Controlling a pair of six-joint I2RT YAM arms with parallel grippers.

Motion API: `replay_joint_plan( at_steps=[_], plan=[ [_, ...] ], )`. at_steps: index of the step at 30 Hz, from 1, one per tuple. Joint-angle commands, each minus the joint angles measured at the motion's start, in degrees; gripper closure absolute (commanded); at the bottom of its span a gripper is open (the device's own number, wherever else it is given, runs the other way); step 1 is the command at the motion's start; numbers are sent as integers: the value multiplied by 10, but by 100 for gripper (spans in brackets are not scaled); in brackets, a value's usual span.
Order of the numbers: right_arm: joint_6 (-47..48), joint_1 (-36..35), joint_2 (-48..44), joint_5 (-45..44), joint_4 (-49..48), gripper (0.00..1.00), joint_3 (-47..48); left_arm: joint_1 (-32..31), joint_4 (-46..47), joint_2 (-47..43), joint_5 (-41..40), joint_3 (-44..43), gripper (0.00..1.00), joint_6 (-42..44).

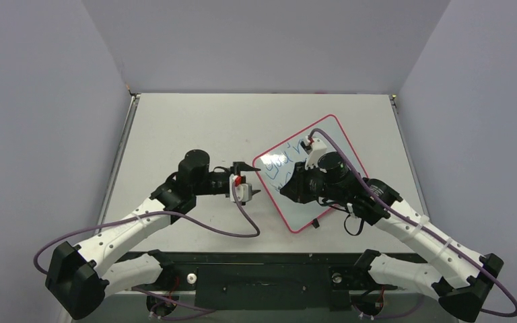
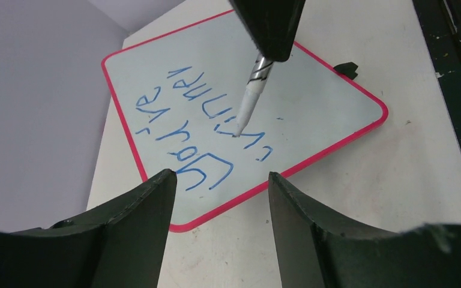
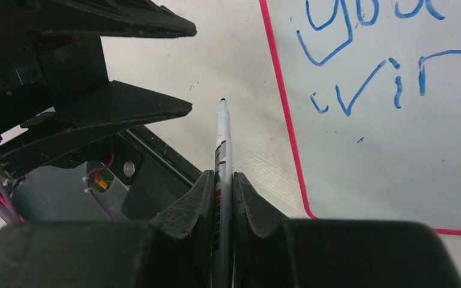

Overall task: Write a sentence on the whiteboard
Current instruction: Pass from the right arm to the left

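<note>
Blue sentence (image 2: 207,126) lies near pen (image 3: 222,138) gripped by right end effector (image 3: 223,180).

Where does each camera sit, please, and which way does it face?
Top external: above and behind, looking down on table, left arm, right arm, whiteboard.
Left wrist: faces the whiteboard past the open left claw.
Right wrist: looks along the right claw, shut on the pen.
Shared: both wrist views show the pen and the sentence.
</note>
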State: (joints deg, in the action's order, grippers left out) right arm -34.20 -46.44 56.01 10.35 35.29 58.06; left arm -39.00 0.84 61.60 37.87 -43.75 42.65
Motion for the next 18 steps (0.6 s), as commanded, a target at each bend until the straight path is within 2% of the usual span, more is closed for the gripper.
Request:
replay_joint_plan(
  at_steps=[1,10,12,16,18],
  plan=[
    [6,4,17,35,-9,100,38,-19,48,-10,49,-4,45,63],
    [4,2,54,56,-25,100,59,-56,69,20,46,-2,48,37],
    [5,2,59,59,-28,100,65,-59,83,27,39,0,53,21],
    [3,2,65,68,-36,100,67,-67,121,39,23,3,72,-21],
    [0,2,66,71,-41,100,65,-70,132,41,15,5,78,-34]
  ],
)
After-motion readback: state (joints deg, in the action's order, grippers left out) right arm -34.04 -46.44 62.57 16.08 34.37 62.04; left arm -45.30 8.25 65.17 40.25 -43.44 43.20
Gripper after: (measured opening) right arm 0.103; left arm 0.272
